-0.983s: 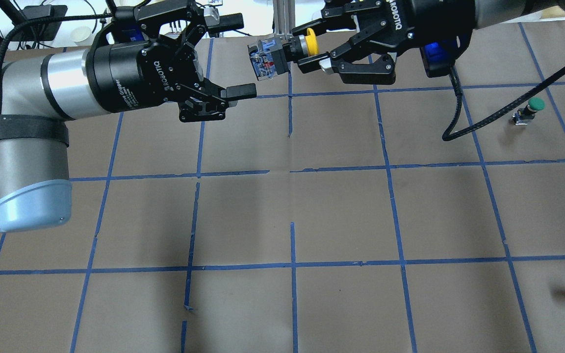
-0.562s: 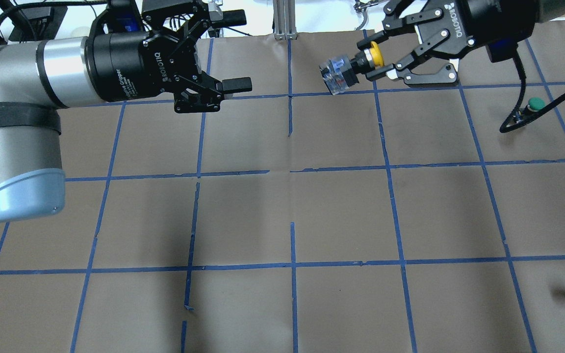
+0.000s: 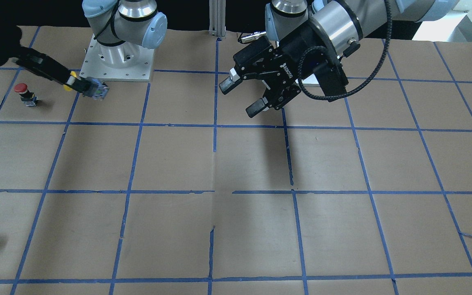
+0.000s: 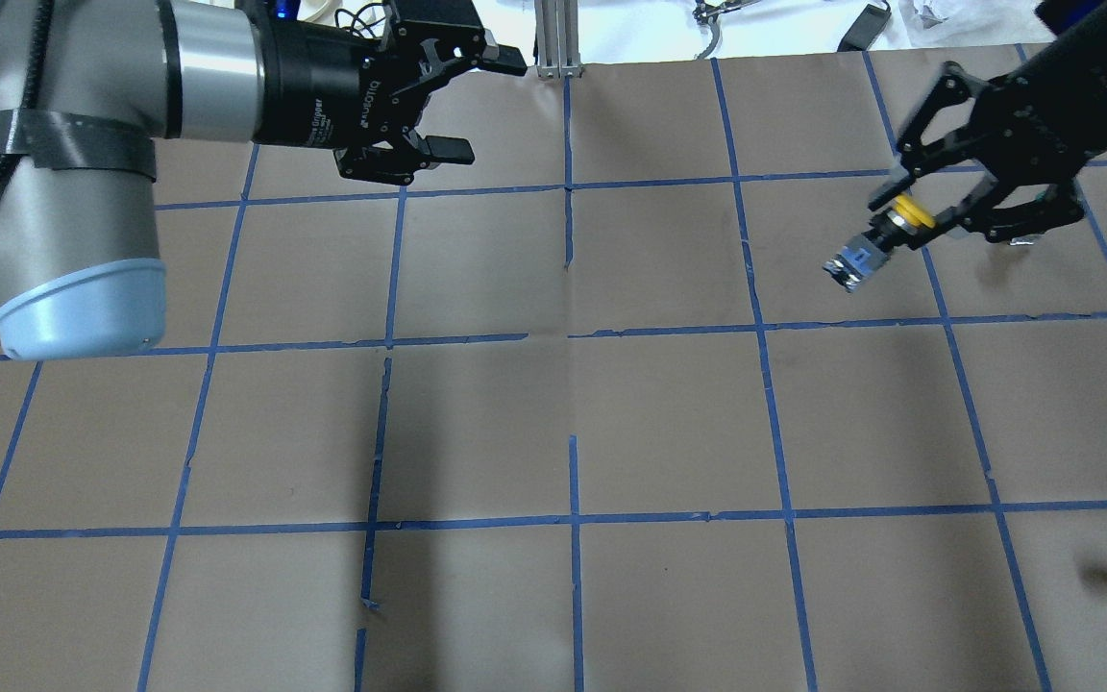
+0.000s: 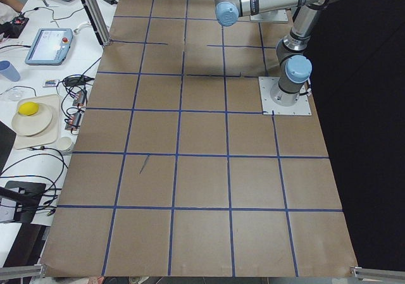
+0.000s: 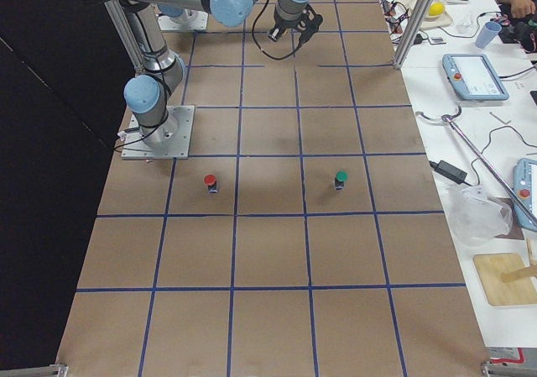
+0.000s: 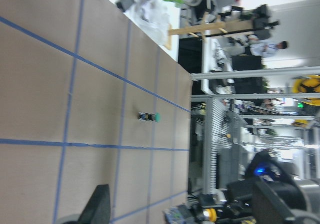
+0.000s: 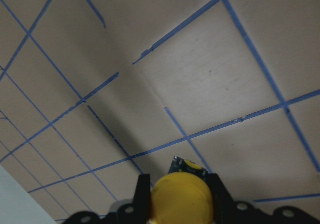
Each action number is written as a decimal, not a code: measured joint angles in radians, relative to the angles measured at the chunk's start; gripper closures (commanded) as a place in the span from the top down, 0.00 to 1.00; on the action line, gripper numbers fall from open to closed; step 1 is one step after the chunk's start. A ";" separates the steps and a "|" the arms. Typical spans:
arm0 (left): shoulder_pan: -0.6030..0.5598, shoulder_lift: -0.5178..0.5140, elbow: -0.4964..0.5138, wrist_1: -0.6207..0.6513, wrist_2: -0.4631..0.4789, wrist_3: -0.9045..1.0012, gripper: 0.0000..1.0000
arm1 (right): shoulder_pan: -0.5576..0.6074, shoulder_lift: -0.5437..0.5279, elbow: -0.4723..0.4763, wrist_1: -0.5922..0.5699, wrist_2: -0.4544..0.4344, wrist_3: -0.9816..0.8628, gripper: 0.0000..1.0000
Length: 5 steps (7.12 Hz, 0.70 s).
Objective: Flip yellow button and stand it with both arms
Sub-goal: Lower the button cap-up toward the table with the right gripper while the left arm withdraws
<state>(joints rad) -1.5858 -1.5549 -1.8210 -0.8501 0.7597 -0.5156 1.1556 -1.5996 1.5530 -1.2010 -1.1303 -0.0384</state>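
Half done-ish: right hand (image 4: 909, 213) holds the yellow button (image 4: 875, 242) by its cap, upper right, seemingly airborne; left hand (image 4: 481, 108) gapes wide; standing it remains.

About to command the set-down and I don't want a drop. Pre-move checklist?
1. right gripper shut on yellow button: ok, clamped at the cap.
2. Switch body pointing straight down: not ok, it is tilted.
3. left gripper open and apart from the button: ok.
4. red button apart from the held one: ok.
5. Gap between button and table: not ok, still large.
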 measured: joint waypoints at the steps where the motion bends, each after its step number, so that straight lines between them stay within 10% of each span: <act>1: -0.023 -0.004 0.022 -0.083 0.114 0.028 0.99 | -0.068 0.003 0.016 -0.013 -0.102 -0.231 0.08; 5: 0.040 0.006 0.286 -0.702 0.607 0.279 0.99 | -0.163 0.048 0.119 -0.313 -0.343 -0.926 0.08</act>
<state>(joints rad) -1.5460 -1.5489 -1.5346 -1.5520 1.3664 -0.2362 0.9922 -1.5519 1.6722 -1.5143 -1.4730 -0.9647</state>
